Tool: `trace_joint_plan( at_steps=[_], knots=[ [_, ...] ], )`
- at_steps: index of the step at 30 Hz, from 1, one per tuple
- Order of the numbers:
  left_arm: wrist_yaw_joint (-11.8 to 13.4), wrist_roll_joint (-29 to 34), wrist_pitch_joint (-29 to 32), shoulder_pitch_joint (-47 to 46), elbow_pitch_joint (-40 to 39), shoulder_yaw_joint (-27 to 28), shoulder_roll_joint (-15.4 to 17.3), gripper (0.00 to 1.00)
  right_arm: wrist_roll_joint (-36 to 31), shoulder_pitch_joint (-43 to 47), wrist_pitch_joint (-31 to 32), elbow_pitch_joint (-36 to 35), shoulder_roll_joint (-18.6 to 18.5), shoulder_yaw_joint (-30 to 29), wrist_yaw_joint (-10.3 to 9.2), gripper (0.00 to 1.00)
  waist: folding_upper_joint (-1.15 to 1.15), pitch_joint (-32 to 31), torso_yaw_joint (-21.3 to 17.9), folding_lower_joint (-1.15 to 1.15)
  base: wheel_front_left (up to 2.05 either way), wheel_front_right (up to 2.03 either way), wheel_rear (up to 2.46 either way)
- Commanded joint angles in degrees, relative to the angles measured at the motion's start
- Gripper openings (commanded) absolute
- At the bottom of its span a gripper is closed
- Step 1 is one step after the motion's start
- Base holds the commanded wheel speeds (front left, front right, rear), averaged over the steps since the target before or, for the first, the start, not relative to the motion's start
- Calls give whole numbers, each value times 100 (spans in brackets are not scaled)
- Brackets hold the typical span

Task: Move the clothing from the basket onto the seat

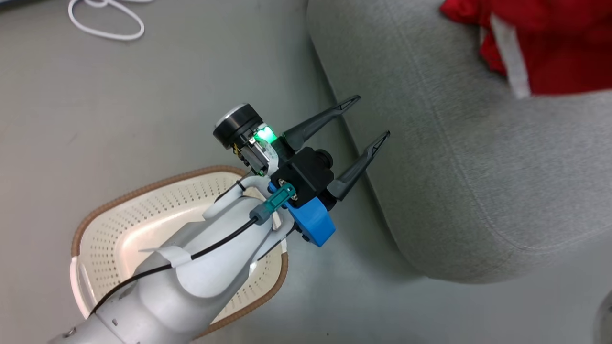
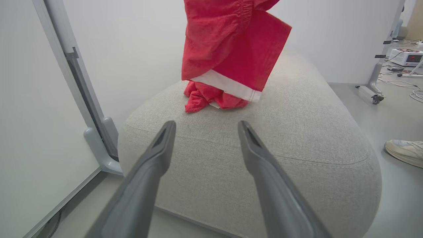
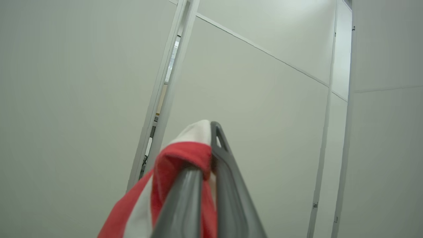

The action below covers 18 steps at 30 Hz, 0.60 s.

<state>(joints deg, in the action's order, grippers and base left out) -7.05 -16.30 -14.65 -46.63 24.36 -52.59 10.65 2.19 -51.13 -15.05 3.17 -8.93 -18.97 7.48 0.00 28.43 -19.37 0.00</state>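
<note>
Basket: a cream-white perforated plastic basket (image 1: 114,229) with a brown woven-look rim is set on the grey floor (image 1: 119,95). It is partly covered by the pale left forearm, and bare plastic is seen where its inside shows.
Left gripper: the left gripper (image 1: 373,115) is held above the floor, between the basket and the seat. Its two long dark fingers are spread wide with nothing between them, and are pointed at the seat's rounded edge (image 2: 206,123).
Seat: a large grey fabric-upholstered seat (image 1: 478,167) with rounded corners and a stitched seam near its edge is seen just beyond the fingertips (image 2: 297,132).
Crumpled garment: a soft red crumpled garment (image 2: 205,97) is laid on the seat's top, well apart from the left gripper and straight ahead of it.
Striped garment: a red striped garment (image 2: 231,49) with a broad white band along its hem is hung above the crumpled one. Whether the two are touching cannot quite be told. In the head view it is blurred at the seat's far side (image 1: 550,48).
Right gripper: the right gripper (image 3: 206,155) is closed narrowly on a bunched fold of the striped garment (image 3: 178,155), with red and white cloth pinched between its fingers.
Surroundings: a pale shoe (image 2: 404,150) is seen on the floor beside the seat, a looped white cable (image 1: 107,24) lies farther off, and white partition panels (image 3: 264,99) are stood behind.
</note>
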Motion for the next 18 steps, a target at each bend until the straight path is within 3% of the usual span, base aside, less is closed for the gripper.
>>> trace_joint_plan(
  at_steps=[1, 10, 14, 18],
  knots=[
    [12, 31, 24, -122, -29, 6, 53, 100, -48, -252, -18, 122, -234, -79, 3, 0, 0, 337, 187, 0, 0, 0, 0],
    [35, 129, 61, -394, -147, 14, 234, 100, 139, -1573, -18, 1636, -1751, -597, 2, 0, 0, 1048, 362, 0, 0, 0, 0],
    [48, 135, 70, -445, -197, -2, 272, 100, 16, -1600, -12, 2383, -1975, -563, 2, 0, 0, 1235, 364, 0, 0, 0, 0],
    [51, 163, 89, -480, -239, -36, 330, 100, -101, -1403, -12, 2949, -1794, -616, 2, 0, 0, 1382, 356, 0, 0, 0, 0]
  ],
)
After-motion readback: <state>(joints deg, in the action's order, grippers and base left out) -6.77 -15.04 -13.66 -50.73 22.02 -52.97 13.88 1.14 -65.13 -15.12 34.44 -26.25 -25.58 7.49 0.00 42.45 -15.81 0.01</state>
